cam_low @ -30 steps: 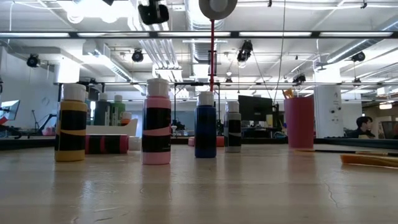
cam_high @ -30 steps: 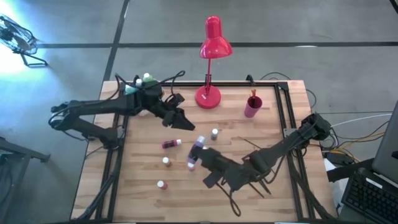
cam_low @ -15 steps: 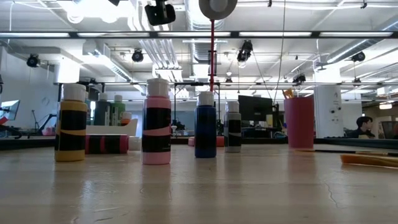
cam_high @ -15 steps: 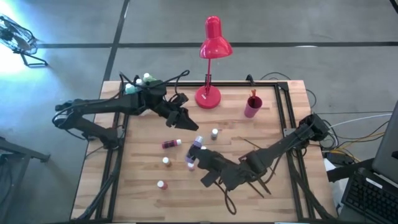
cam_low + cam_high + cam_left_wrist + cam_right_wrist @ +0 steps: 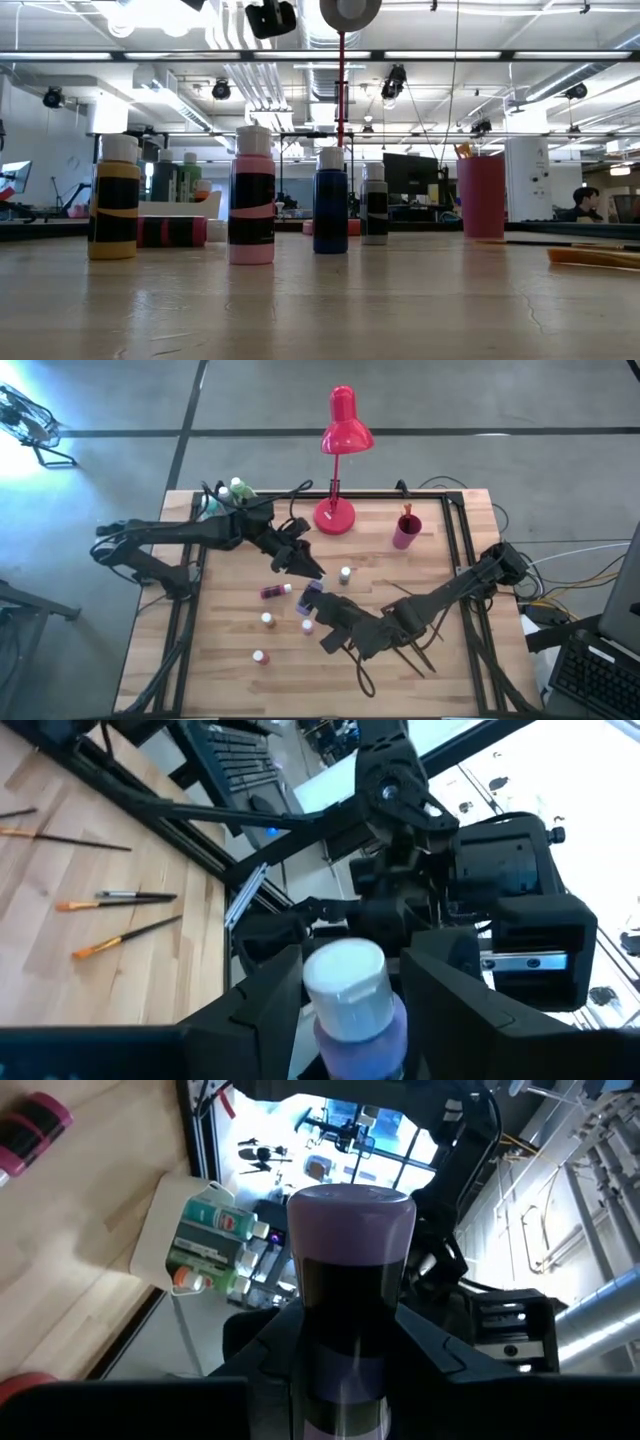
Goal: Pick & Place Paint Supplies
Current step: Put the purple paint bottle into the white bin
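Red desk lamp (image 5: 340, 435) at table's (image 5: 450, 570) far edge; pink cup (image 5: 406, 531) beside it.

A grey concrete floor (image 5: 500, 400) surrounds the wooden table (image 5: 450, 680); bright ceiling lights (image 5: 150, 12) hang overhead.

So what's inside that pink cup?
The pink cup stands near the red lamp. Thin brush ends poke out of its top. Its wall hides the rest, so anything deeper inside can't be seen.
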You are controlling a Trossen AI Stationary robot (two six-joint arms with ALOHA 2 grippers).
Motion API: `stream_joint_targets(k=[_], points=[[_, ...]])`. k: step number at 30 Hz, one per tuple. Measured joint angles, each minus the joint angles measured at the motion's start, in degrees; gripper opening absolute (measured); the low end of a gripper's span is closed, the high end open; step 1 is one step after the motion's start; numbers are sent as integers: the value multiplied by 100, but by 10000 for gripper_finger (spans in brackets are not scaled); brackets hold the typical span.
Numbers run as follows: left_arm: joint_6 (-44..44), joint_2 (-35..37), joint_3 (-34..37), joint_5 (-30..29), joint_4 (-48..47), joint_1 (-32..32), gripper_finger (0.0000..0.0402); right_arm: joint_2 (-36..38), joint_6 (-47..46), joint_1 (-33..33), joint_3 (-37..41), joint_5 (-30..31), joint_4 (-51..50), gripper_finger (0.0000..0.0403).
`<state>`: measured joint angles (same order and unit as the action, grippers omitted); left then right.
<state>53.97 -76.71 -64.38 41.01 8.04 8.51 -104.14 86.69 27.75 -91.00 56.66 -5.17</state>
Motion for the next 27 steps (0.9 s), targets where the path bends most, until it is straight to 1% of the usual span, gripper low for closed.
stream_joint_targets(k=[2,10,16,23,27], points=[[5,-45,0,-8,150,0,177,0,-15,-2,0,0,2,85],[3,-137,0,49,156,-11,172,0,-16,-7,0,-20,-4,85],[29,-170,0,135,208,-11,126,0,-17,-24,4,-15,-35,85],[37,-179,0,148,345,-11,125,0,-35,-35,4,2,-23,85],[27,-179,2,148,347,-11,125,0,-415,-35,4,21,-22,86]])
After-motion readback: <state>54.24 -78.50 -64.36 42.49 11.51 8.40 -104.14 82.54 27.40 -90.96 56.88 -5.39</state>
